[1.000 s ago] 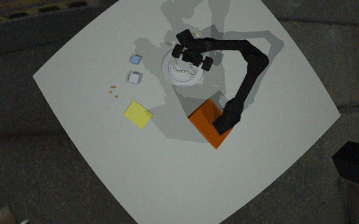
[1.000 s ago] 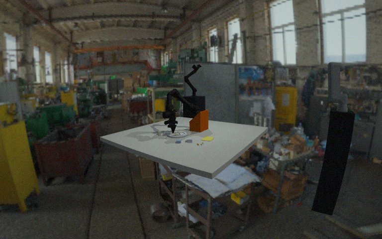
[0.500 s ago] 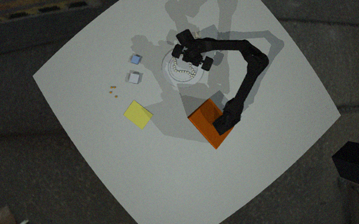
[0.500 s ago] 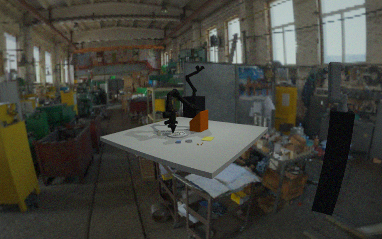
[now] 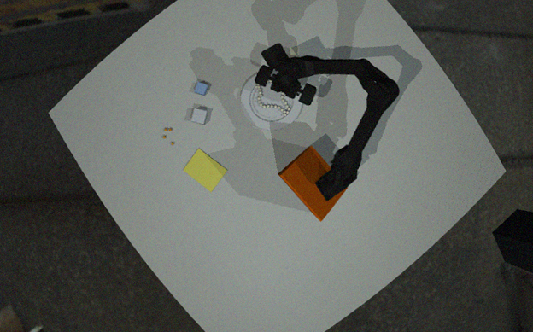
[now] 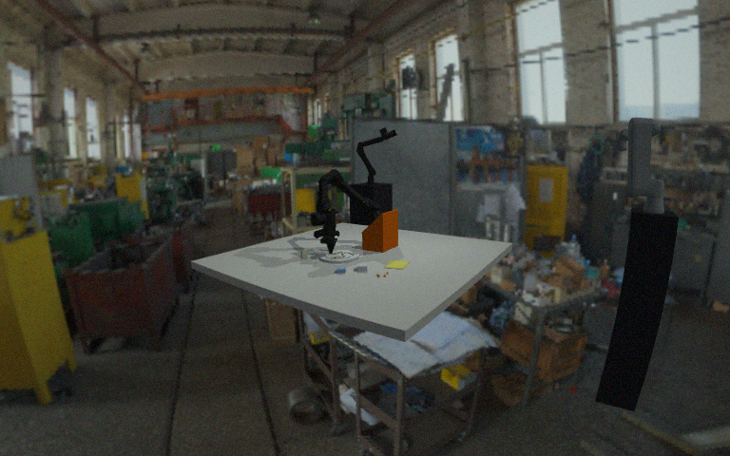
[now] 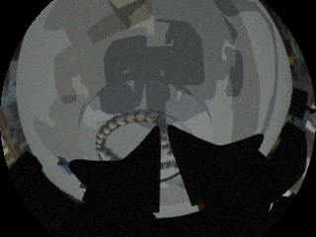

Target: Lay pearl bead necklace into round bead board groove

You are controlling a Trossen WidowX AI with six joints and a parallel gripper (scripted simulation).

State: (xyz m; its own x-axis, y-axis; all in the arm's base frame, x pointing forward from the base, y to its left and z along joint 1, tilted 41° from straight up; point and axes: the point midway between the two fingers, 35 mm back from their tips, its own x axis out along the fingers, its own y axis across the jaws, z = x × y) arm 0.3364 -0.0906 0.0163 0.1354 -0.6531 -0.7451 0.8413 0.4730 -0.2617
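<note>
The round bead board (image 5: 246, 102) (image 7: 91, 118) is pale and lies flat under my gripper, with a ring groove in it. The pearl bead necklace (image 5: 266, 105) (image 7: 121, 121) lies over the board in a bent, U-like line. In the top view its lower stretch crosses inside the groove ring, and its lower right beads lie near the groove. My gripper (image 6: 330, 252) (image 7: 163, 129) points down at the board, its fingertips almost together on a bead of the necklace. The arm and fingers hide the upper part of the necklace and board.
An orange box (image 5: 298, 169) (image 6: 380, 237) stands beside the arm's base. A yellow sheet (image 5: 204, 170) (image 6: 396, 265), a blue cube (image 5: 201, 87) (image 6: 339, 270), a pale grey cube (image 5: 199, 114) (image 6: 360, 269) and several tiny orange pieces lie on the table. A beige block (image 6: 304, 253) (image 7: 130, 12) stands behind the board.
</note>
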